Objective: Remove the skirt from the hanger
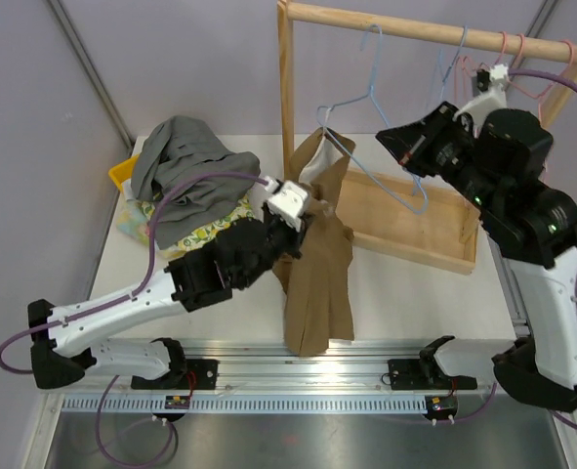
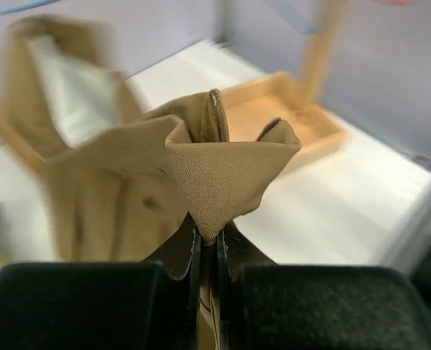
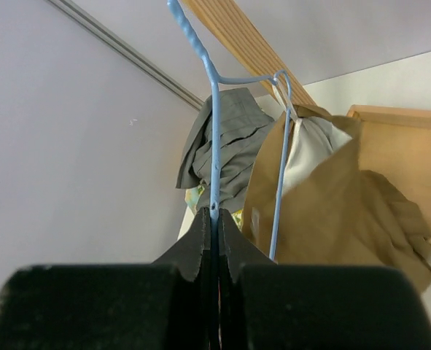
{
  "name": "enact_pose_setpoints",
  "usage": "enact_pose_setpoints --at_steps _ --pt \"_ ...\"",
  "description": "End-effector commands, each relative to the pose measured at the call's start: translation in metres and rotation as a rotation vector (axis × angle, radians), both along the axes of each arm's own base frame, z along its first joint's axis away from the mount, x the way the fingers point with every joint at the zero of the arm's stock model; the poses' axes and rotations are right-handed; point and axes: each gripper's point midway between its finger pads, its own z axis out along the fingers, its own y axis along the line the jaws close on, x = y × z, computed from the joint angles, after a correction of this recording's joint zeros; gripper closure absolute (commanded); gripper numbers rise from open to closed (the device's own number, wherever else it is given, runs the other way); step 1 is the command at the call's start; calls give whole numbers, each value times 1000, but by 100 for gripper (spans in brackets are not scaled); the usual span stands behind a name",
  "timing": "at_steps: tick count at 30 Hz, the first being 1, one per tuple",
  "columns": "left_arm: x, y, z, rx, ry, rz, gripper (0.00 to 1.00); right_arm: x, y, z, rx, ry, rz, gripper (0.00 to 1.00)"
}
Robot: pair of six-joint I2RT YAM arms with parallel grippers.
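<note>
Top external: grey clothes pile beside skirt; hanger apparently caught inside.

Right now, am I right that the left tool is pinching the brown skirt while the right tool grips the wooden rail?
Not quite: the right wrist view shows the right tool shut on the blue hanger, not the wooden rail. The left tool is indeed pinching the brown skirt.

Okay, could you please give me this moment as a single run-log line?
left gripper: shut on tan skirt | right gripper: shut on blue hanger | status: skirt top not yet off hanger
</note>
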Motion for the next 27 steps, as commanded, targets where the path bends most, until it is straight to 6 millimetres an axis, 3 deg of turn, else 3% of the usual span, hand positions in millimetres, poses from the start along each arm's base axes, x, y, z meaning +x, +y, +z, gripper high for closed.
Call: enact_pose_setpoints --at_steps 1,3,6,7,8,11,12,14,16,17,19,20,21,24,25,27 --pt "56 62 30 -81 -2 223 100 -61 -44 46 85 -141 -37 100" --pt "80 96 40 -67 -23 335 100 -86 -63 51 100 -169 -62 100" --pt "112 152 62 -38 -37 498 100 -106 -84 51 96 -180 -106 100" --pt "118 163 63 -17 -26 515 100 -109 -89 49 89 -175 -118 100" --pt "130 188 83 -46 -43 582 100 -111 -90 49 86 -176 -120 100" --pt "144 216 103 -48 -55 646 100 -119 -93 55 88 -182 -112 100" --pt "156 235 119 -54 -76 704 100 -120 -93 56 88 -181 -109 100" --pt "175 266 119 -21 -58 800 100 -133 -99 64 91 -189 -102 100" --pt "199 282 122 -18 -36 855 100 -139 -101 60 77 -158 -92 100" --pt "208 303 123 -25 -30 909 100 -148 -105 67 92 -177 -89 100" --pt "228 317 121 -60 -10 937 100 -158 -109 66 102 -175 -83 100" --pt "235 336 119 -75 -2 979 100 -161 -111 66 103 -177 -86 100" --pt "238 343 116 -92 13 989 100 -164 -113 63 98 -175 -88 100" --pt "233 358 123 -189 19 1023 100 -161 -114 47 63 -131 -95 100" --pt "231 359 138 -221 -45 1019 100 -159 -110 46 62 -131 -86 100" --pt "232 360 140 -230 -89 1016 100 -150 -102 32 45 -98 -72 100"
